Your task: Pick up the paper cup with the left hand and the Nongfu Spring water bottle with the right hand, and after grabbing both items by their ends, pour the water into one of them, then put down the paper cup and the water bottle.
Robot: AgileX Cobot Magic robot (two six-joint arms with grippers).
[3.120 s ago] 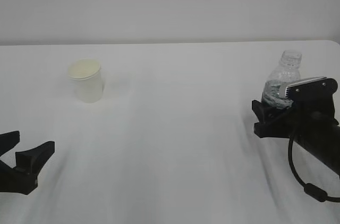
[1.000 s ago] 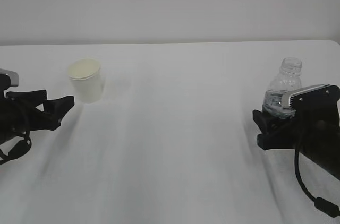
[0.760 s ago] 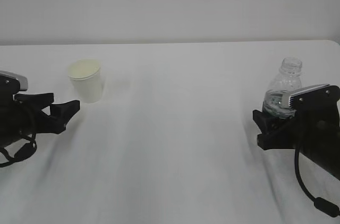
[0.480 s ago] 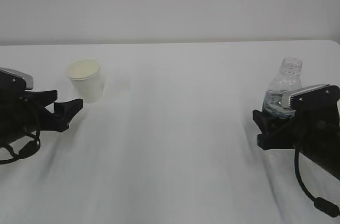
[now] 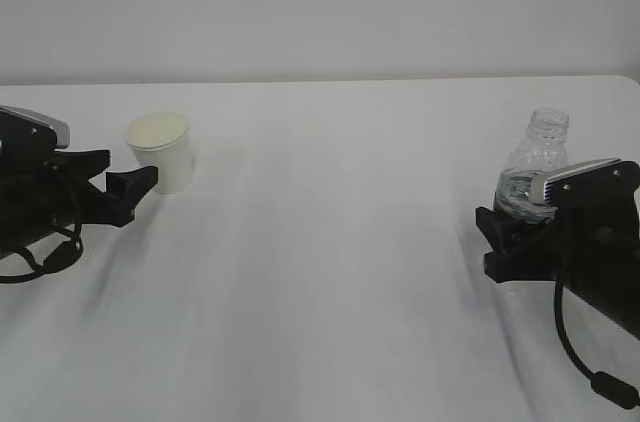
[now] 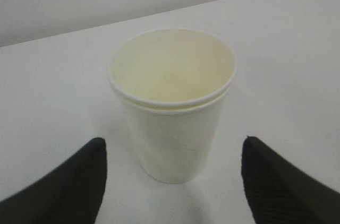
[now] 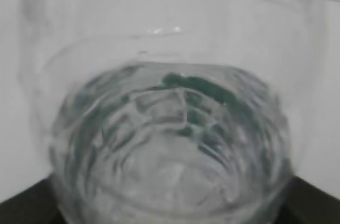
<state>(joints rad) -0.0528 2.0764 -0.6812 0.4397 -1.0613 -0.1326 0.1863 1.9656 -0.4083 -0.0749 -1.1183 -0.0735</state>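
1. While the right tool (image 5: 512,232) has kept its place at about 3 o'clock on the table (image 5: 330,242), the left tool (image 5: 118,192) has travelled from the near left corner up toward the paper cup (image 5: 161,151), which stands at about 10 o'clock.
2. In the left wrist view the cup (image 6: 172,102) stands upright and empty between the two black fingertips (image 6: 69,181), which are spread wide with table showing on either side of the cup wall; nothing is pinched yet.
3. In the exterior view the nearer fingertip lies just beside the cup's base, and I cannot tell whether it touches.
4. The Nongfu Spring water bottle (image 5: 533,174) stands upright inside the right tool, neck and open mouth rising above it; the right wrist view shows the ribbed body (image 7: 170,128) filling the frame, with water in its lower part.
5. The right jaws sit close about the bottle's lower body and look to be gripping it, though the contact itself is hidden.
6. My reading: the approach to the cup is nearly done, so the next move is a short advance and a gentle close; too hard a squeeze would crush the thin paper wall.
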